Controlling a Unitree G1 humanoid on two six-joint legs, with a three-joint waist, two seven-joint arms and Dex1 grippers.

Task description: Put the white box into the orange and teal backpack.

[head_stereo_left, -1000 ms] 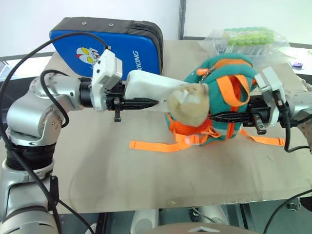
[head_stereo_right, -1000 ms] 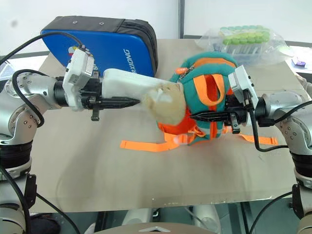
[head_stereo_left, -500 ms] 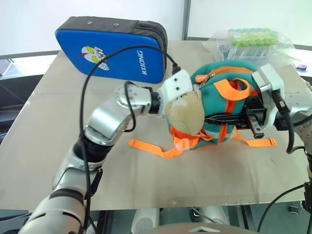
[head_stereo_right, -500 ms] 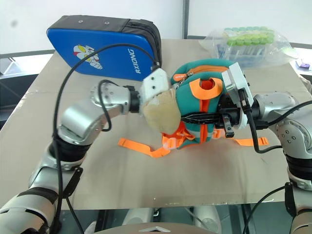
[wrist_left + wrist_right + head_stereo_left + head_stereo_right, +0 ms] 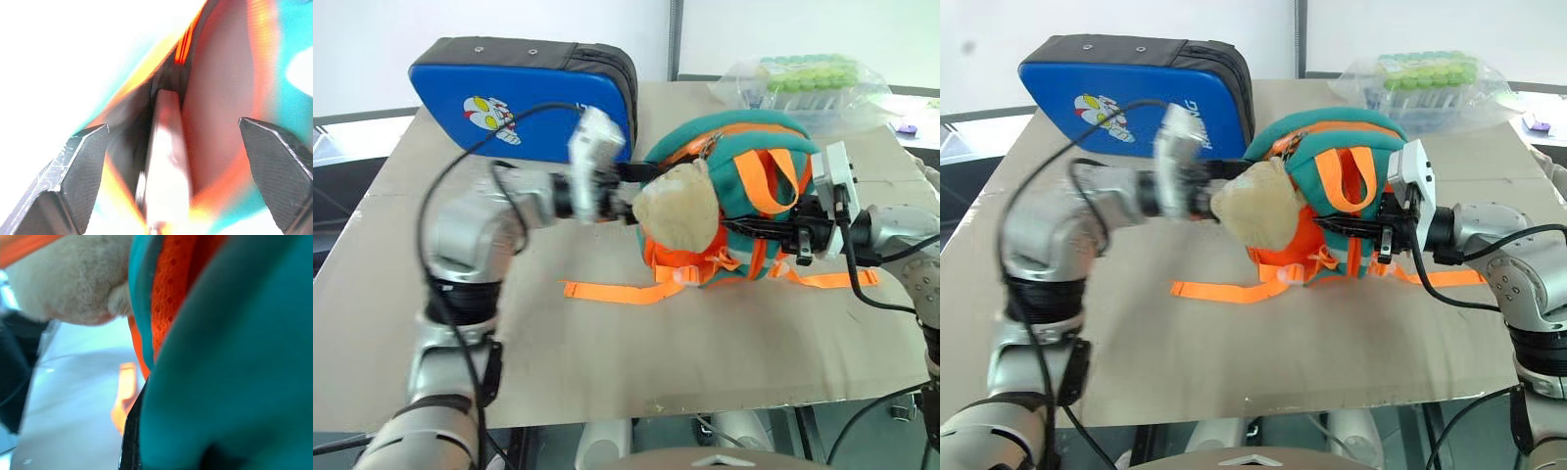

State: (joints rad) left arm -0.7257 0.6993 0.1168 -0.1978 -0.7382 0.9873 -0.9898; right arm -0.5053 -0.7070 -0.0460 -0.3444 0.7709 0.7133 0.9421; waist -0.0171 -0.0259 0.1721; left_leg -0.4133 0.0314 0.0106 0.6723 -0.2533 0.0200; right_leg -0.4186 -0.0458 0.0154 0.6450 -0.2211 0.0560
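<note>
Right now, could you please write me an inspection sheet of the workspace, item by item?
Surface: beige table, bare in front.
Job's things: orange and teal backpack stands mid-table, orange straps trailing; white box lies inside its opening.
Clutter: blue zip case with a cartoon figure at the back left; clear bag of green-capped tubes at the back right; beige plush charm hangs on the backpack.
Grippers: left gripper open at the backpack's mouth, fingers either side of the box; right gripper shut on the backpack's fabric.
Cables: black cable loops over the left arm; another runs along the right arm.
Surroundings: white wall behind.
</note>
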